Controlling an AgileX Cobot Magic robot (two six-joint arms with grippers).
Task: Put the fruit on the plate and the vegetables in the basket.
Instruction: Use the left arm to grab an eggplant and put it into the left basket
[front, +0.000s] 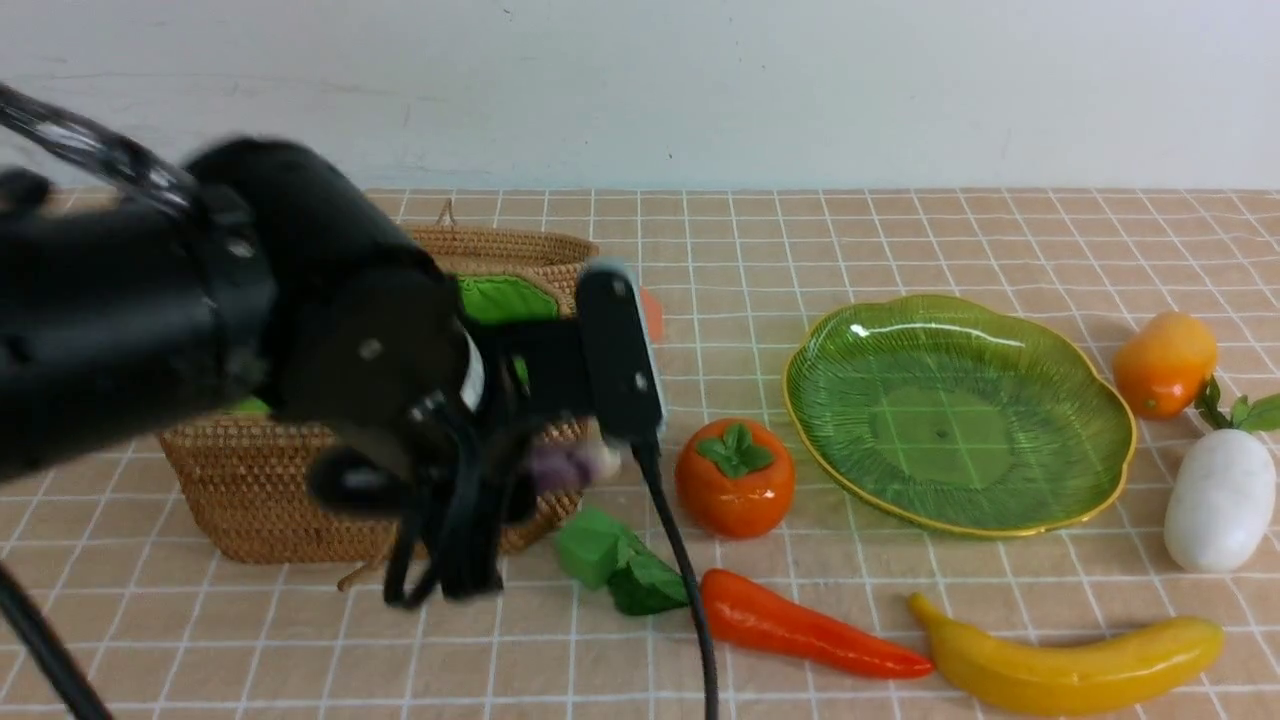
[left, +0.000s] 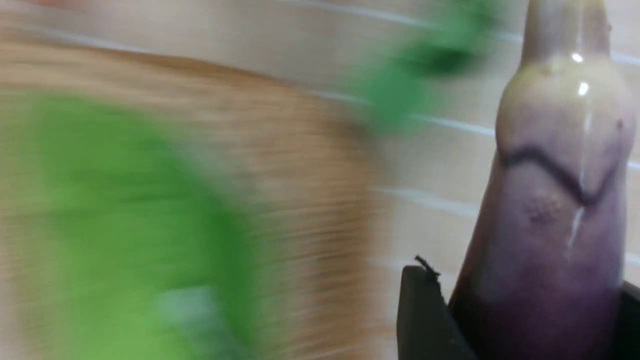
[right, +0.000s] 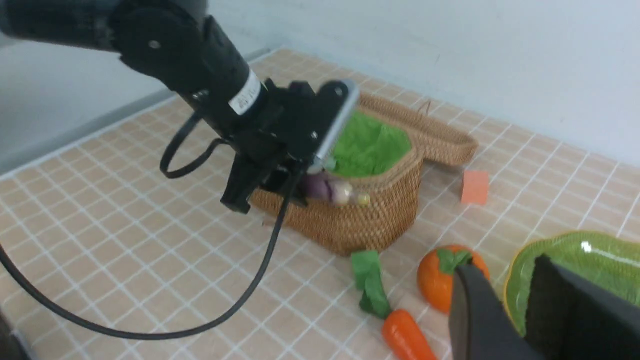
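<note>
- The left gripper (left: 525, 290) is closed on a purple toy eggplant with a pale cream end (left: 555, 190). Its black fingers (left: 425, 315) press the thick end from both sides.
- The eggplant is off the table, at the near right rim of the large brown woven wicker basket with bright green cloth lining (front: 260, 490). I cannot tell if it is over the lining or just outside the wall.
- The right gripper (right: 502, 267) has its jaws partly apart and nothing is between them.
- The round orange persimmon with green leaf cap (front: 735, 480) stands on the tiled table (front: 900, 240), between the basket and the wide translucent green ribbed plate with thin gold rim (front: 1000, 527).
- The orange toy carrot (front: 800, 625) and the yellow curved banana (front: 1070, 665) lie on the table nearer to the robot than the plate.
- The oval orange-yellow mango (front: 1165, 362) and the white oval radish (front: 1220, 500) lie just to the right of the plate.
</note>
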